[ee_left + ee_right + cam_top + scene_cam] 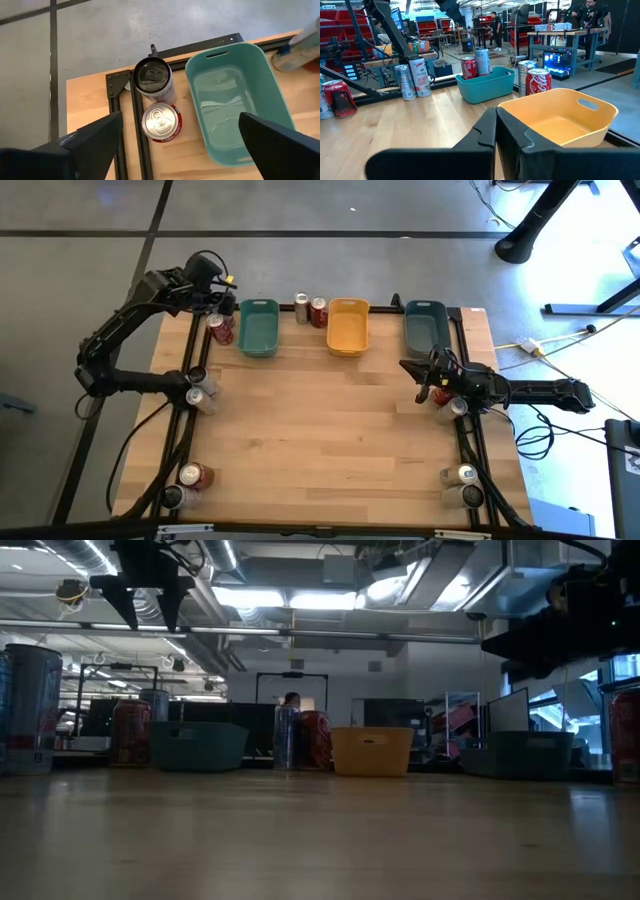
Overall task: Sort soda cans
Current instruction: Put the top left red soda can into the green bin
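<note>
Cans sit in pairs round the table edge: a dark can and a red can touching each other at the far-left corner, just beside the teal tray, which holds none; another pair, one silver and one red, stands btwn the teal tray and the yellow tray. More cans mid-left edge, near-left corner, near-right corner, and two by the right gripper, partly hidden. Left gripper hangs above the dark/red pair, jaws spread wide, nothing btwn them. Right gripper sits well above the table's right side, near the grey-blue tray, fingers pressed together, empty; its cam looks across the yellow tray toward the teal one. Yellow and grey-blue trays also show no cans inside. Low view: trays in a row along the far edge, w/ cans standing upright btwn them. People stand at benches in the room beyond.
</note>
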`<action>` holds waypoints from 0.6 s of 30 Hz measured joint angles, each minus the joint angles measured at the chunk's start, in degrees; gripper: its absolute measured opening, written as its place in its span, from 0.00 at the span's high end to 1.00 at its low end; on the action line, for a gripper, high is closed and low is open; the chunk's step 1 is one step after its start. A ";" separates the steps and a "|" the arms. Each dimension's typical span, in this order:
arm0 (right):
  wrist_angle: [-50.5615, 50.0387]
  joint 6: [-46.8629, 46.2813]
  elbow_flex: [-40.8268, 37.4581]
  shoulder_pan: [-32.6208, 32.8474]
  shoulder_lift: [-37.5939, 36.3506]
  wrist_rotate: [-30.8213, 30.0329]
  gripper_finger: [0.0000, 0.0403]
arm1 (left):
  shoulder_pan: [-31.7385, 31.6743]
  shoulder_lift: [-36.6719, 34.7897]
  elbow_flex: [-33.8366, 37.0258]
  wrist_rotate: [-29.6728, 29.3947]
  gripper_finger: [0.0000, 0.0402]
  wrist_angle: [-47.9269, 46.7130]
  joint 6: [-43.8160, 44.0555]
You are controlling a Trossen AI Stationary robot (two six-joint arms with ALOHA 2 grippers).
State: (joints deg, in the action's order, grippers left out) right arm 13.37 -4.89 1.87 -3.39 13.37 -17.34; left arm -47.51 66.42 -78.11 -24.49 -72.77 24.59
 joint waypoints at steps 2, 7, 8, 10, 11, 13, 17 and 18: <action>-0.07 0.00 0.00 0.00 0.00 0.00 0.98 | 0.17 0.49 0.00 0.00 0.06 0.52 -1.29; -0.35 0.00 0.00 -0.01 0.00 0.00 0.98 | 1.81 0.73 2.15 -0.02 0.05 -0.10 1.45; -0.35 0.00 0.00 0.00 0.00 0.00 0.98 | 1.63 0.87 3.02 0.05 0.05 -0.04 2.94; -0.35 0.00 0.00 0.00 0.00 0.00 0.98 | 1.01 0.98 5.32 0.15 0.06 -0.03 5.09; -0.35 -0.31 0.00 0.01 0.01 0.00 0.98 | 0.60 0.98 6.63 0.07 0.06 -0.03 5.47; -0.33 -1.02 0.00 -0.01 0.00 0.00 0.98 | -0.18 0.96 9.22 -0.06 0.06 0.43 6.52; -0.33 -1.16 0.00 0.01 0.00 0.00 0.98 | -1.29 0.96 14.02 0.02 0.07 4.68 7.07; -0.33 -1.16 0.00 0.01 0.00 0.00 0.98 | -1.46 1.00 15.12 0.02 0.07 5.97 7.03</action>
State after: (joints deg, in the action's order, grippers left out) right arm 13.04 -6.04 1.87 -3.38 13.37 -17.34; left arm -48.98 67.42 -62.98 -24.47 -66.80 31.62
